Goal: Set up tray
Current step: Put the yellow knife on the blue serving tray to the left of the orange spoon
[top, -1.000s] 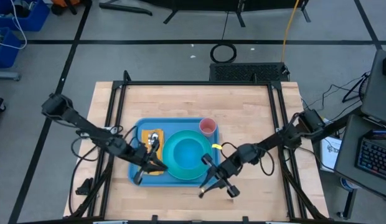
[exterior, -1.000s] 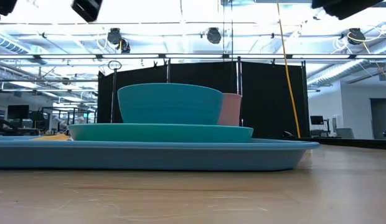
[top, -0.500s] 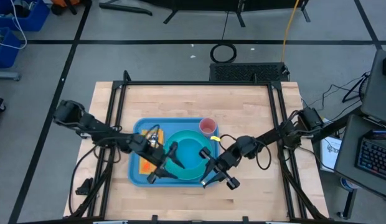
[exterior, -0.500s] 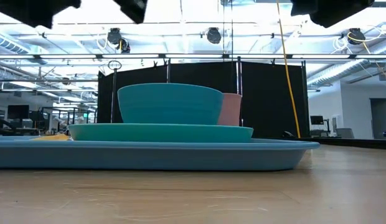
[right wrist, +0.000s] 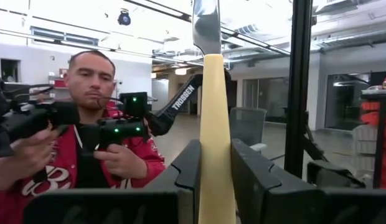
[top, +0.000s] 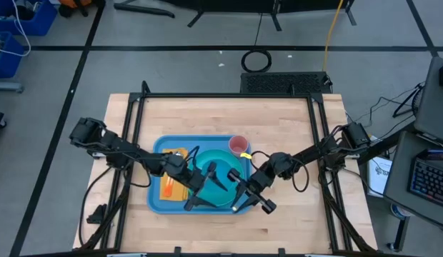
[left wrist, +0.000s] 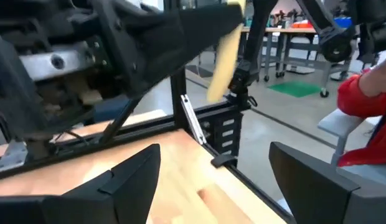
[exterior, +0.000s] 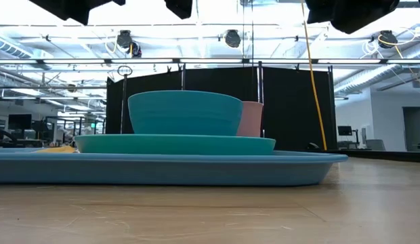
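Right gripper [top: 244, 200] gripped a yellow-handled knife [right wrist: 213, 112], blade seemingly outward, over the tray [top: 158, 203]'s right edge. Left gripper [top: 201, 187] stood spread, empty, above the tray's middle.

Two dark jointed arms, matte black throughout.
Slim links, bulkier housings at the joints, thin black cables looping alongside (most plainly near each wrist); broad, flat black fingers [right wrist: 261, 180] ending each arm.

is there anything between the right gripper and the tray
Nothing visible. The right gripper, shut on a yellow-handled knife, hangs over the tray at its right edge, beside the plate. The left gripper is over the bowl.
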`<action>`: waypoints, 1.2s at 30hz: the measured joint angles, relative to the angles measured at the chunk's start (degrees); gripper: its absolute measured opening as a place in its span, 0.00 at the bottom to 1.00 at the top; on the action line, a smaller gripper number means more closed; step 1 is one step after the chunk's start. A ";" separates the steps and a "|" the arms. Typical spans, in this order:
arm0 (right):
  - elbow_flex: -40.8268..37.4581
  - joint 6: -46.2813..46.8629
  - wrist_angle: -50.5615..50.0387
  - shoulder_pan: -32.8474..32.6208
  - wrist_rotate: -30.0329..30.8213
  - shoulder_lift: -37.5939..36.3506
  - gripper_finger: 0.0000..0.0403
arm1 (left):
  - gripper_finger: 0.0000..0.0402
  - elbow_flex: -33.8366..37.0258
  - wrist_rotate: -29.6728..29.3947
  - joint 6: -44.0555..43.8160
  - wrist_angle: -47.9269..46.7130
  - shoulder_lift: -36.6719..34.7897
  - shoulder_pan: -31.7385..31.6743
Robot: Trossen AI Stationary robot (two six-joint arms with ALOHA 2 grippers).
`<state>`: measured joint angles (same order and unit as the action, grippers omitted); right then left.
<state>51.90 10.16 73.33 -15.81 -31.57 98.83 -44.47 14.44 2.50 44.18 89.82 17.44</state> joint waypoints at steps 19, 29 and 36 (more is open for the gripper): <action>0.98 -3.17 -3.31 1.29 4.68 0.44 0.12 | 0.65 -1.14 -1.45 -0.22 0.44 -0.08 -0.16; 0.98 -3.30 -3.31 1.90 4.36 0.44 0.12 | 0.62 -1.14 -1.88 0.17 0.68 -0.08 -0.34; 0.98 -3.52 -3.29 1.90 4.58 0.44 0.12 | 0.57 -1.14 -0.63 -1.13 0.85 -0.08 -0.86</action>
<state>52.88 6.65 70.04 -13.91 -26.99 99.26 -45.60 13.81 1.37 45.04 89.73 16.58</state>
